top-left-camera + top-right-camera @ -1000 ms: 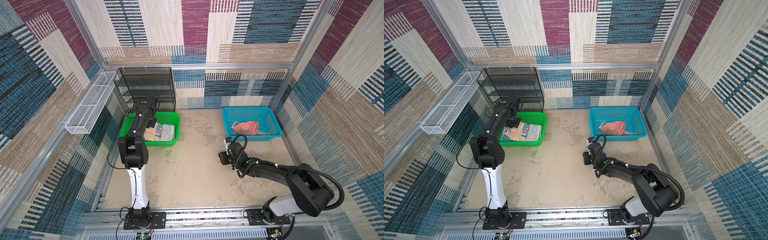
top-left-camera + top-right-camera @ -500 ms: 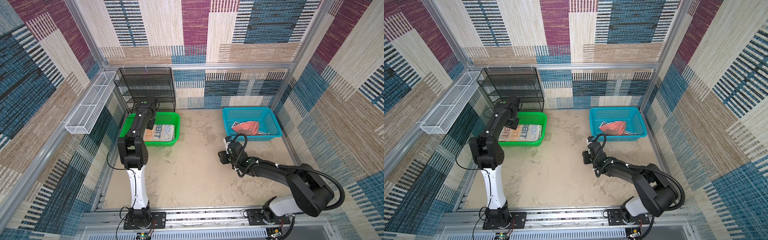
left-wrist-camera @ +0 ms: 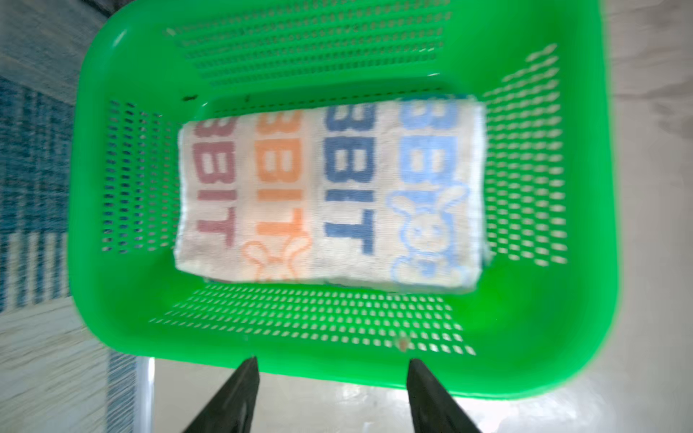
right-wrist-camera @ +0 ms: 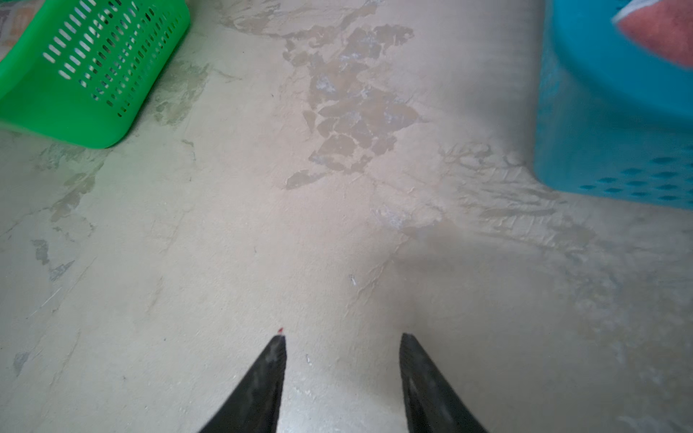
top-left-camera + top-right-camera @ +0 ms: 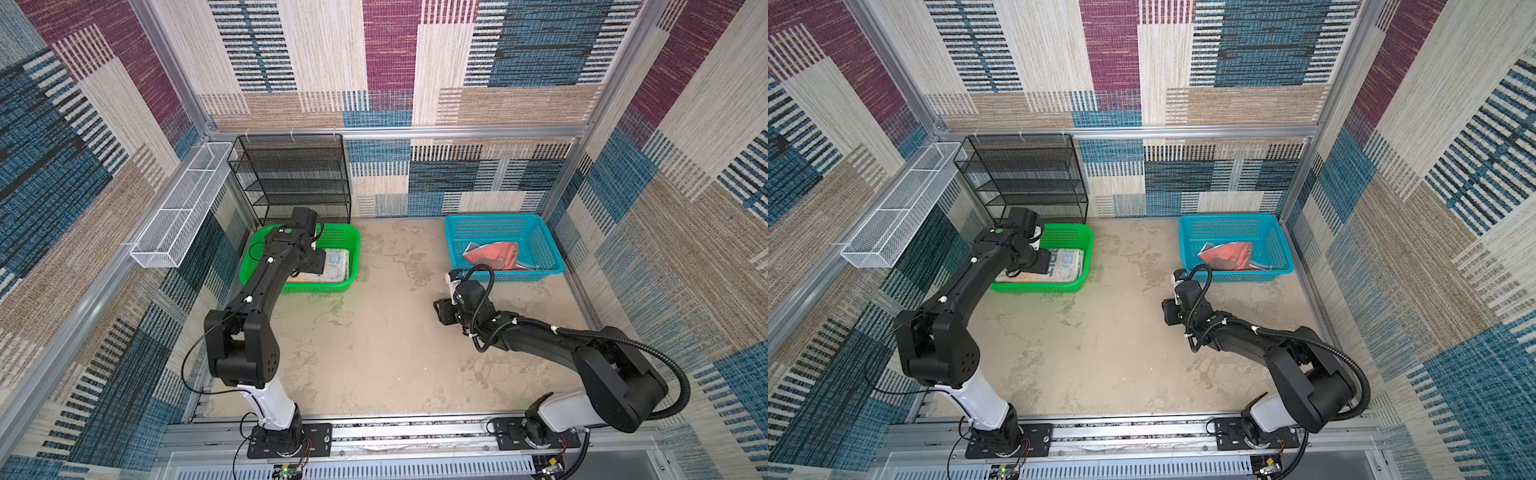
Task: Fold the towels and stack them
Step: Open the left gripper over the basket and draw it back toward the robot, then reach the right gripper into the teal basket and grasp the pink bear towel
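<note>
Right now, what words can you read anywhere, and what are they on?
"BBIT": three times, maroon, orange, dark blue, on the folded white towel in the green basket.
"BB": light blue, same towel, beside a rabbit drawing.
Coral towel in the blue basket: nothing readable.

We're looking into a robot lab cell: a left arm (image 5: 266, 282) and right arm (image 5: 540, 336) are sitting bolted to a metal rail (image 5: 415, 432), with patterned wall panels (image 5: 386, 62) and aluminium framing (image 5: 415, 132) boxing in the tabletop (image 5: 374, 353).
</note>
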